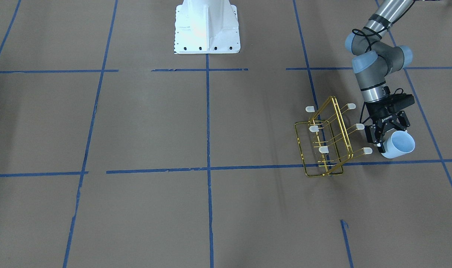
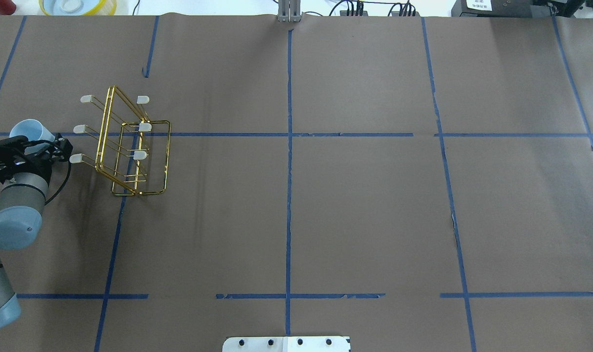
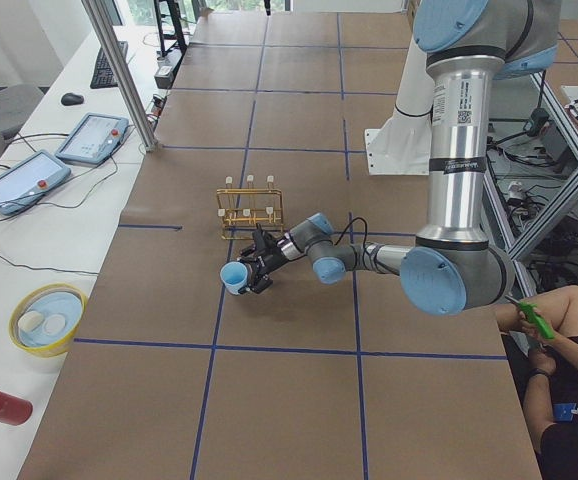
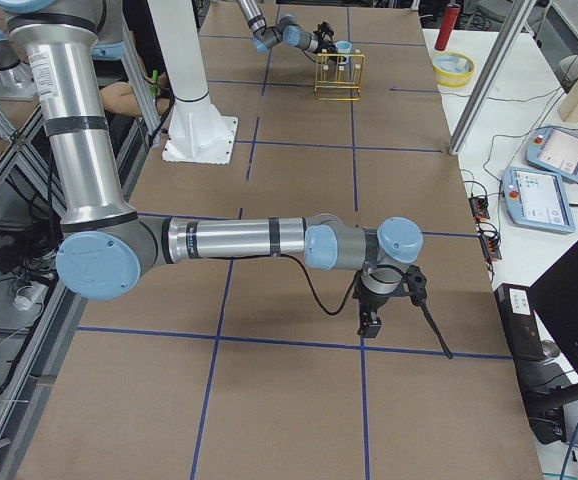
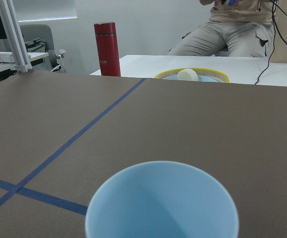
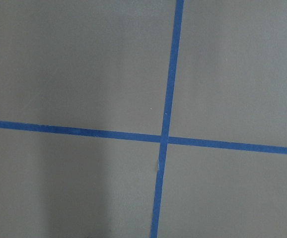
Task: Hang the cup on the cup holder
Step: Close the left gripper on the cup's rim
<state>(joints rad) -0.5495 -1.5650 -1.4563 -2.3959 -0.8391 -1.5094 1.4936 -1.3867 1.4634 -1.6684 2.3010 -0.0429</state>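
Note:
The pale blue cup [image 1: 399, 145] stands upright in my left gripper [image 1: 383, 138], which is open. The cup's open mouth points up and fills the bottom of the left wrist view [image 5: 163, 203]. The gold wire cup holder [image 1: 324, 141] stands just beside the cup, its capped prongs pointing toward the gripper. In the overhead view the cup [image 2: 30, 132] is left of the holder [image 2: 125, 146]. My right gripper [image 4: 369, 318] shows only in the exterior right view, low over the table far from the holder; I cannot tell whether it is open or shut.
The white robot base [image 1: 207, 28] stands at the table's edge. A yellow bowl [image 5: 192, 76] and a red bottle [image 5: 107, 48] sit on a white side table beyond the cup. A seated person shows behind them. Blue tape lines cross the brown table.

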